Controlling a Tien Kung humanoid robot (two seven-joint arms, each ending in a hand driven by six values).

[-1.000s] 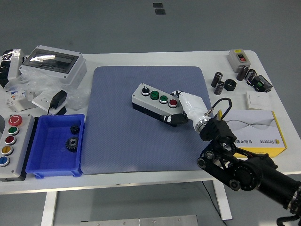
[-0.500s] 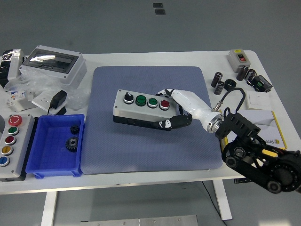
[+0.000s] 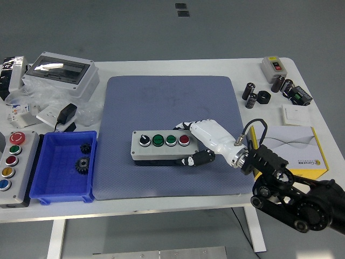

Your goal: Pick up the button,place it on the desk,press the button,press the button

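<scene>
Right hand (image 3: 202, 141) curled on button box's (image 3: 161, 145) right end, thumb along its near side | box on mat (image 3: 170, 102), lower middle, looks down flat | release gently, lift clear without dragging, then press one cap squarely from above.

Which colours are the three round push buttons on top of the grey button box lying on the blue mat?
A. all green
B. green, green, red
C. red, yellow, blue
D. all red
B: on the button box at the robot hand, two green caps and one red follow a black knob.
</scene>
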